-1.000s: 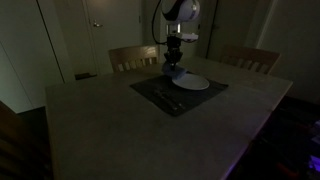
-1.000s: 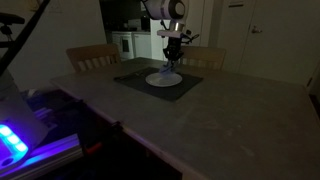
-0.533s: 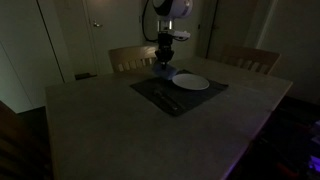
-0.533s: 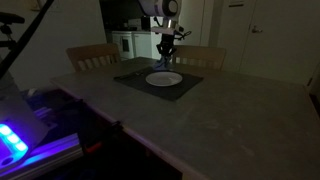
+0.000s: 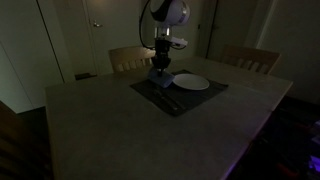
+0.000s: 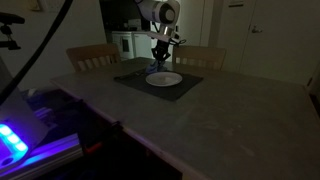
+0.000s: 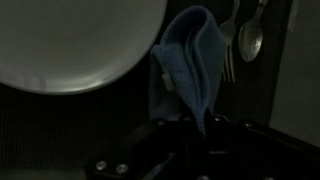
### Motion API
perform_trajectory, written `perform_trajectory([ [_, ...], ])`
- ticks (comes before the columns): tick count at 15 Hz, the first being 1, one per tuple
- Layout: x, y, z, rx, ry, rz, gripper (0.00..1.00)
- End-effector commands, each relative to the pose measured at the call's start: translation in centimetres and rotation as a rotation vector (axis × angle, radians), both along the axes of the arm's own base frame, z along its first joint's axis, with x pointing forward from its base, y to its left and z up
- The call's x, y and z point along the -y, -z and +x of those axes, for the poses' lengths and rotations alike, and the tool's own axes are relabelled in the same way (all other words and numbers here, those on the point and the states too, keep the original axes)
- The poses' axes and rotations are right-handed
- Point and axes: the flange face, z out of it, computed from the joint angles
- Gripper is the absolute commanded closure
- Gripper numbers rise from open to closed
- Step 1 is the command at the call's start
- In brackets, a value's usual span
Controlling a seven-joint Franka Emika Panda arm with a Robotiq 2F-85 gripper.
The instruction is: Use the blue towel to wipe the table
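Jaws pinched on the top fold of the blue towel (image 7: 186,70); the gripper (image 7: 188,123) holds it hanging over the dark placemat (image 5: 182,97), between the white plate (image 7: 70,40) and the fork (image 7: 229,62) and spoon (image 7: 250,40). Risk: a sweep started here drags loose cloth across the cutlery or plate rim and shifts them. The bare table (image 5: 100,125) lies beyond the mat.

Towel (image 7: 188,70) blue, small pale tag. Plate (image 7: 70,40) plain white. Placemat (image 7: 60,120) dark, fine ribbed weave. Spoon (image 7: 251,40) silver. Counter (image 5: 120,130) pale grey-beige, faintly mottled. Chair (image 5: 130,58) tan wood. Claw (image 7: 190,125) black.
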Motion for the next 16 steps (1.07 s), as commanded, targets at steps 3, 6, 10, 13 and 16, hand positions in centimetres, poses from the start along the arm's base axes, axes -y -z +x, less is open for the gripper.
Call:
perform_trajectory([
  [3,0.2,2.0,0.4,0.007,-0.017,0.025,0.98],
  [6,0.3,2.8,0.5,0.005,-0.017,0.026,0.98],
  [10,0.2,3.1,0.7,-0.002,-0.020,0.022,0.98],
  [13,0.5,2.1,0.6,-0.017,-0.032,0.023,0.58],
  [16,0.8,0.1,0.6,0.001,-0.046,0.019,0.36],
])
